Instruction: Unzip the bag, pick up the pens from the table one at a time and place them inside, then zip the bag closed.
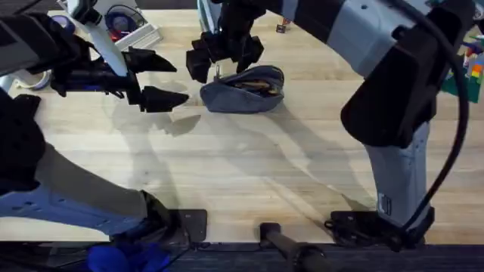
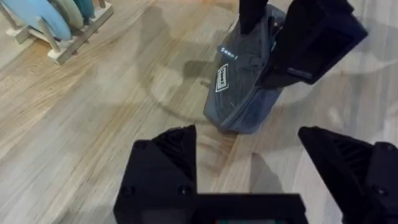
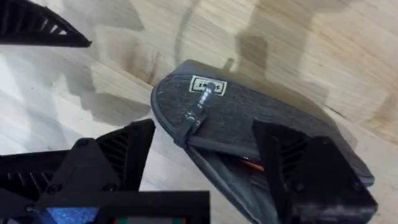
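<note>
A robot lab, two robot arms fixed to a big wooden table (image 1: 249,174), coloured blocks (image 1: 475,64) at the edge, a dish rack (image 2: 59,25)

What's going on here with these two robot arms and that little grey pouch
Two robot arms are working on a blue-grey pencil bag lying on the wooden table. The right gripper hangs just over the bag's zipper end, fingers open on either side of the zipper pull. The bag is partly unzipped, with something orange showing inside. The left gripper hovers open beside the bag, holding nothing. It looks like the zipping stage, though that is a guess.
</note>
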### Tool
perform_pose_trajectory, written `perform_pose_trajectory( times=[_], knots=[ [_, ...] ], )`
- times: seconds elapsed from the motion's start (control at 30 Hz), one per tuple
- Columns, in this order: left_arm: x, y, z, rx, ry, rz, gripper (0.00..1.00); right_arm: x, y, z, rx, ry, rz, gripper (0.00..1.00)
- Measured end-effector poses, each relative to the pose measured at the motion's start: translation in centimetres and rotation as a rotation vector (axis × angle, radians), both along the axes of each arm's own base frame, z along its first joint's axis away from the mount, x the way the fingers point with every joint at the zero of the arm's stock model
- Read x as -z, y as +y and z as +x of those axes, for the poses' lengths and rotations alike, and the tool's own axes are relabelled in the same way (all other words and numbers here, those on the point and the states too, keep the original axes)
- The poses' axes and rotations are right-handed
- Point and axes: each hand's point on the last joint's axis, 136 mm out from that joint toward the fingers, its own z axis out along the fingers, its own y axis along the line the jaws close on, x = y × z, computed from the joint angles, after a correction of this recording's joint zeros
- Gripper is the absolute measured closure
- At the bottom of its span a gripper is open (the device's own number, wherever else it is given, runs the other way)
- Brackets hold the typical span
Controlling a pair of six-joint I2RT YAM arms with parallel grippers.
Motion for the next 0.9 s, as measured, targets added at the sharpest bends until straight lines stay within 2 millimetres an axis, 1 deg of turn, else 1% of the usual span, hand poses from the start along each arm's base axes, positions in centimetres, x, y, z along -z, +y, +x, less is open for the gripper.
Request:
perform_pose_trajectory(
  times=[0.13,0.17,0.3,0.4,0.5,0.63,0.73,0.83,0.9],
  knots=[
    [0.0,0.0,0.0,0.0,0.0,0.0,0.007,0.0,0.1,-0.1,0.004,0.002,0.001,0.05],
    [0.0,0.0,0.0,0.0,0.0,0.0,0.008,0.0,0.5,-0.5,-0.006,0.002,0.001,0.063],
    [0.0,0.0,0.0,0.0,0.0,0.0,0.007,0.0,0.8,-0.7,-0.013,0.002,0.001,0.085],
    [0.0,0.0,0.0,0.0,0.0,0.0,0.008,0.0,0.8,-0.8,-0.012,0.003,0.0,0.189],
    [0.0,0.0,0.0,0.0,0.0,0.0,0.008,0.0,0.7,-0.8,-0.011,0.006,-0.002,0.268],
    [0.0,0.0,0.0,0.0,0.0,0.0,0.008,0.1,0.6,-1.0,-0.011,0.013,-0.009,0.319],
    [0.0,0.0,0.0,0.0,0.0,0.0,0.008,0.1,0.5,-1.1,-0.011,0.017,-0.011,0.422],
    [0.0,0.0,0.0,0.0,0.0,0.0,0.008,0.1,0.6,-1.1,-0.009,0.018,-0.009,0.553],
    [0.0,0.0,0.0,0.0,0.0,0.0,0.008,0.1,0.6,-1.1,-0.009,0.019,-0.008,0.622]
  ],
)
